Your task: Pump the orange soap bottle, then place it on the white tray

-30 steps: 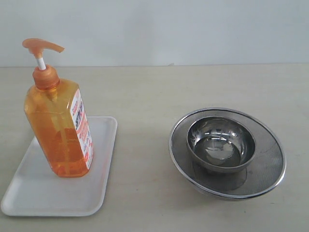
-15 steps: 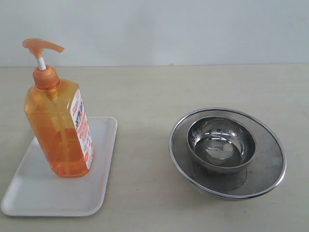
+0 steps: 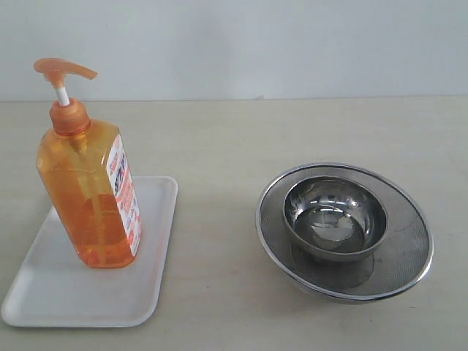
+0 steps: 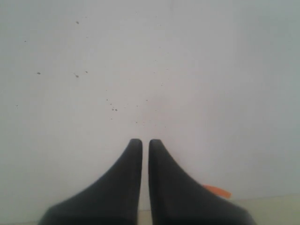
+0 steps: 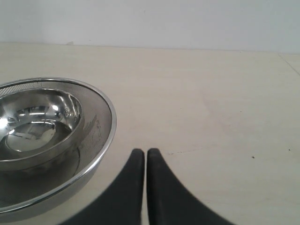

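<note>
Nothing on the table had changed over the last second: every item sat exactly where it was a second earlier, and no arm showed in the exterior view. The bottle [image 3: 88, 197] stood upright on the tray [image 3: 73, 296], on its far half, label side turned away from the tray's left edge, pump head [image 3: 62, 71] up on its white stem. The bowl [image 3: 335, 217] sat inside the strainer [image 3: 413, 252], well apart from the tray, to its right. Left gripper [image 4: 141, 142] had jaws pressed together on nothing, aimed at a blank wall, with only an orange sliver [image 4: 217, 191], probably the pump spout, showing beside it. Right gripper [image 5: 141, 152] likewise had jaws pressed together and empty, low over the table [image 5: 211, 93] beside the strainer rim, far from the tray. Judgement: placement looked done and the right arm looked parked, though the left was still moving, so the task read as finished; whether the pump had been pressed could not be told
</note>
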